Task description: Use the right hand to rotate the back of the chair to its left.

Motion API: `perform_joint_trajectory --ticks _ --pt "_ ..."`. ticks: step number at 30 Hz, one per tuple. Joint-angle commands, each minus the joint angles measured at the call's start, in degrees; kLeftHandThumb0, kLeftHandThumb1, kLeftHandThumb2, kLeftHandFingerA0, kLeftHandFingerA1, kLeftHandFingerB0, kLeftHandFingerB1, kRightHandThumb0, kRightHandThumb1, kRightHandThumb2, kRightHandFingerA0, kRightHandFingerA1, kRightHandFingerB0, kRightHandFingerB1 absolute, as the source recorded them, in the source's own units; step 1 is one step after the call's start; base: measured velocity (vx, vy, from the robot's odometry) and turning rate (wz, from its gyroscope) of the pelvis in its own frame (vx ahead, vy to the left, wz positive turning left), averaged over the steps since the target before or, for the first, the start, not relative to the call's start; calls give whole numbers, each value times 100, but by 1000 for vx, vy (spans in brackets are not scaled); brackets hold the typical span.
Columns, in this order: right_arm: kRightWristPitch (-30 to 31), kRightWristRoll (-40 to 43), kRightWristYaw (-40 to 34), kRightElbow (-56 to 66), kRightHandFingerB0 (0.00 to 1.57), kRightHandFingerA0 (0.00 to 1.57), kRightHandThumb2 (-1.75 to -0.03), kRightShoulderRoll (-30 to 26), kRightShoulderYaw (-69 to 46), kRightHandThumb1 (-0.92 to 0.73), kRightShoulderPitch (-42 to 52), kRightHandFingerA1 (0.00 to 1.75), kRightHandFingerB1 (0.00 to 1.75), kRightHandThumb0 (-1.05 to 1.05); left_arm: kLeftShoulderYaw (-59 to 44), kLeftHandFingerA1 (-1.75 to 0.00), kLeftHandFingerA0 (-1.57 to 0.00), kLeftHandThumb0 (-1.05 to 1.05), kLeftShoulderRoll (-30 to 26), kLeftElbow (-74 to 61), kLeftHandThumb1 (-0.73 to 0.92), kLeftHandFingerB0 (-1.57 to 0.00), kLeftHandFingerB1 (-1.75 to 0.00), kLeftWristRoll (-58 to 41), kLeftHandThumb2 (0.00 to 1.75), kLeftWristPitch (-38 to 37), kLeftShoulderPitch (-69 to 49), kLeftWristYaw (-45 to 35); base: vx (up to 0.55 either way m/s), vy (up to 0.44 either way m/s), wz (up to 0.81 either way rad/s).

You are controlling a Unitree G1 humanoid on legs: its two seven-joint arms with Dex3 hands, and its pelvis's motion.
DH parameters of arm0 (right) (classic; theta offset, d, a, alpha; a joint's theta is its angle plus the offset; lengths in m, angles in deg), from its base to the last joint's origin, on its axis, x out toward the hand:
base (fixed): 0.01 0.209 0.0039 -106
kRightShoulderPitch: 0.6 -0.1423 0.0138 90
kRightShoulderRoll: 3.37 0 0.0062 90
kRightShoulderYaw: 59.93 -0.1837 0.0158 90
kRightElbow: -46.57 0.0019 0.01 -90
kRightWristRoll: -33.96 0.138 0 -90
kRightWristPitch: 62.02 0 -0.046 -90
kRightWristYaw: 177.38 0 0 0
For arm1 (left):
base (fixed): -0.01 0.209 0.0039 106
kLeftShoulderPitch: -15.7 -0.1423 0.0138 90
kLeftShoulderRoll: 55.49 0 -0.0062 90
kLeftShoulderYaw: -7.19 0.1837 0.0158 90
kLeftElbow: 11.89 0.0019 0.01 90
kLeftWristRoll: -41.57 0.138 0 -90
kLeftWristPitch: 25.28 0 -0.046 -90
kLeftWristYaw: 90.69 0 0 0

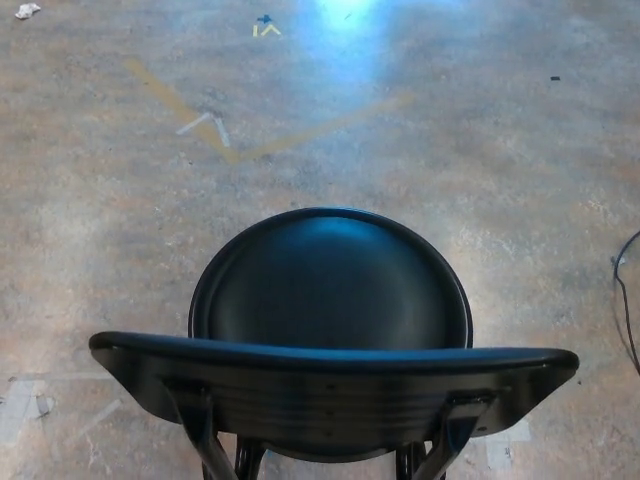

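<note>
With neither robot hand in view, so that their state cannot be told, the step ahead looks to be bringing the right hand onto the right end of the backrest and swinging it steadily toward the robot's left without tipping the chair. The black chair stands nearest the camera, its curved backrest spanning the bottom, round glossy seat beyond, on a taped concrete floor.

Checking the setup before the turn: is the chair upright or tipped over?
Upright. The chair shows its round seat level and facing up, with the backrest nearest the camera, its top edge level. Neither hand is in view.
</note>
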Motion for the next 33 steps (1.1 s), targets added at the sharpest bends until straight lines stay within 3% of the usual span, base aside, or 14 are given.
perform_joint_trajectory --ticks 1,12,22,23,27,28,29,30,31,32,33 --pt "-324 122 59 -97 4 4 -106 -65 -40 -75 13 34 34 -66 -8 -49 -59 -57 16 96 84 -51 -44 28 65 -95 -11 62 0 0 0" --pt "-429 216 66 -94 5 4 -104 -102 -43 -72 -119 35 35 -69 57 -49 -59 -56 4 137 83 -52 -43 91 65 -64 80 98 0 0 0" --pt "-1276 329 26 277 0 8 -98 -411 -170 -67 -447 43 34 -67 -11 -49 -57 -56 -6 126 82 -49 -42 11 64 -146 69 17 0 0 0" --pt "-1521 406 115 401 3 3 -98 -456 -230 -65 -482 38 30 -68 -53 -50 -57 -55 -27 128 82 -49 -43 -22 64 -101 97 19 0 0 0" --pt "-1870 424 231 664 7 7 -95 -596 -268 -63 -559 25 20 -81 -48 -49 -58 -54 -59 131 82 -50 -43 10 64 -103 114 1 0 0 0" --pt "-2239 446 373 1063 0 0 -93 -736 -264 -55 -609 7 8 -84 -79 -65 -53 -50 -55 135 64 -36 -55 -16 105 -60 127 24 0 0 0" --pt "-2350 447 431 1169 0 0 -79 -776 -252 -51 -613 2 3 -80 -96 -51 -58 -54 -50 136 77 -48 -43 -28 65 -69 127 37 0 0 0" --pt "-2474 398 469 1343 0 0 -60 -838 -199 -66 -594 0 0 -82 -135 -51 -58 -54 -44 138 78 -47 -43 -55 65 -88 125 41 0 0 0" --pt "-2496 341 438 1449 0 0 -60 -872 -151 -66 -573 0 0 -82 -158 -51 -58 -54 -43 137 78 -47 -43 -71 65 -86 125 27 0 0 0" --pt "-2555 215 340 1611 0 0 -62 -919 -82 -66 -549 0 0 -87 -164 -66 -54 -48 -42 137 64 -39 -57 -73 104 -85 125 27 0 0 0" --pt "-2630 50 202 1840 0 0 -62 -980 15 -66 -509 0 0 -87 -170 -66 -54 -48 -39 137 64 -39 -57 -67 104 -85 125 30 0 0 0"
